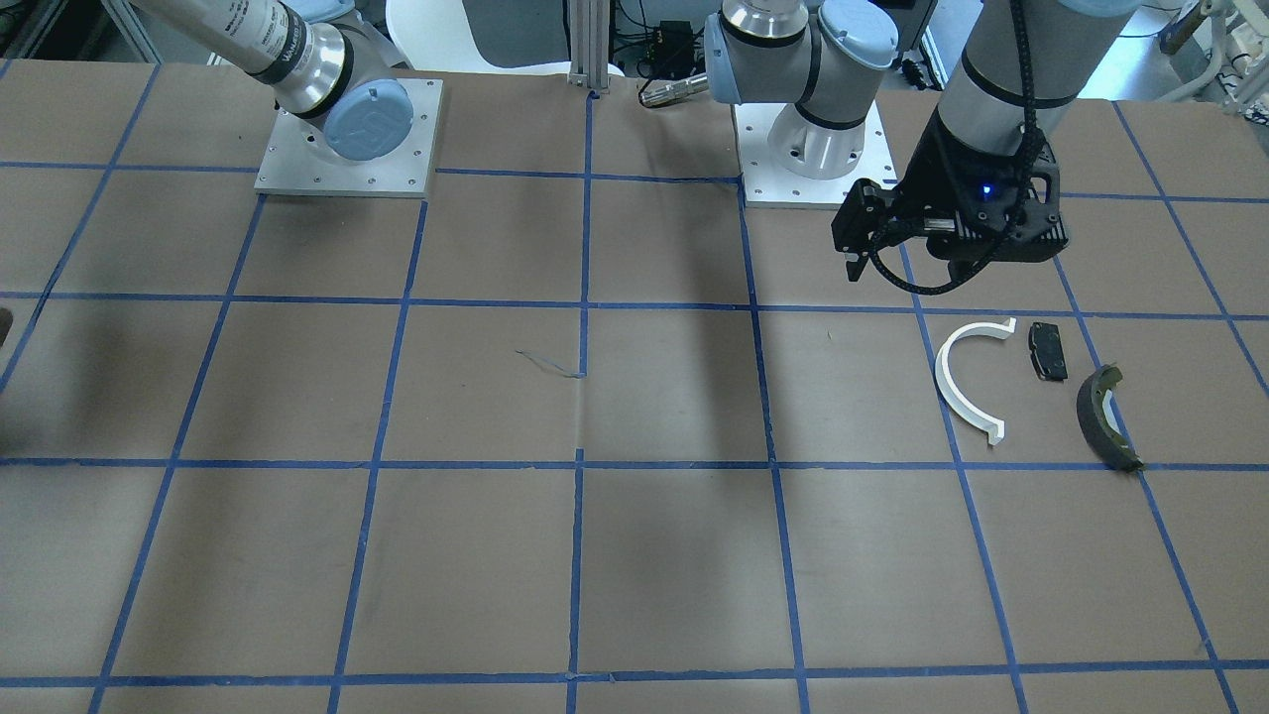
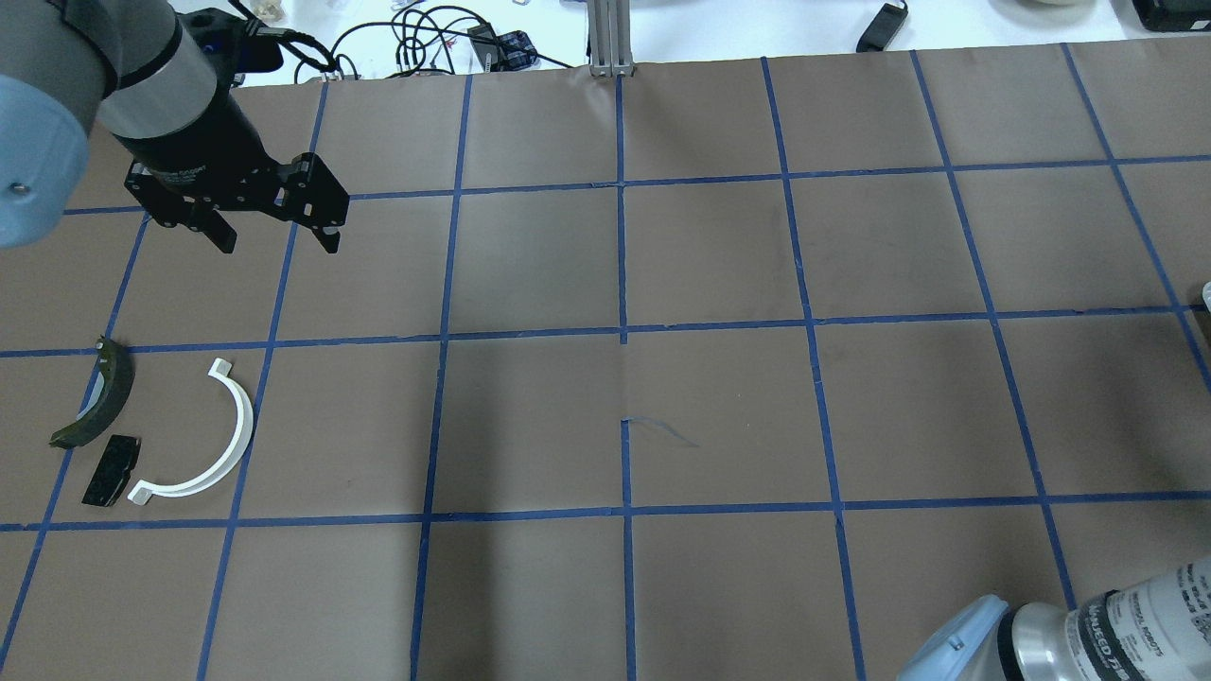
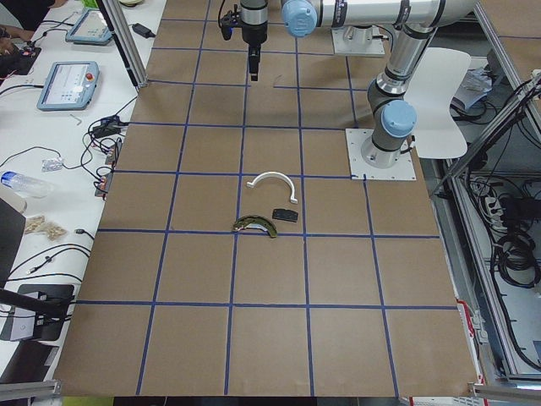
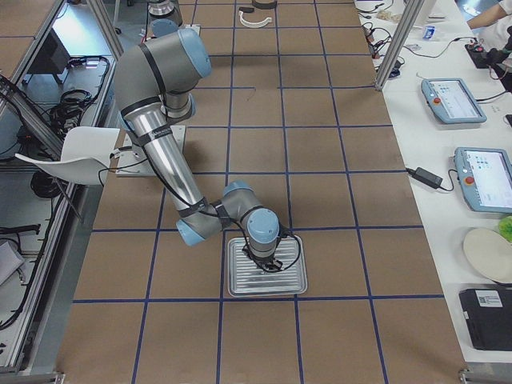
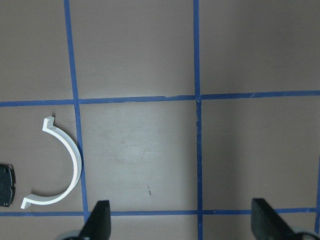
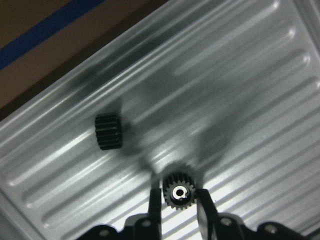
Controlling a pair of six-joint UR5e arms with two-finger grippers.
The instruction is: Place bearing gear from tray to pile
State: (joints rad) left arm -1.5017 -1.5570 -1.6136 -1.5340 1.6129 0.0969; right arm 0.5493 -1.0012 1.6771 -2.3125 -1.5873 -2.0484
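Closing on a bearing gear point(image 6: 178, 192) on the tray point(image 6: 250, 90).
Left gripper point(image 2: 279, 244) hangs with jaws spread wide over the table, near the pile point(image 2: 203, 478): olive shoe point(image 2: 99, 397), black pad point(image 2: 111, 470), white half-ring point(image 2: 244, 421). Far right, the right gripper point(image 6: 178, 200) has the gear between its still-open jaws; a second gear point(image 6: 108, 131) lies apart.

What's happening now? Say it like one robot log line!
right gripper: part open around bearing gear in tray | left gripper: open, empty, near pile | second gear: in tray | pile: no gear yet
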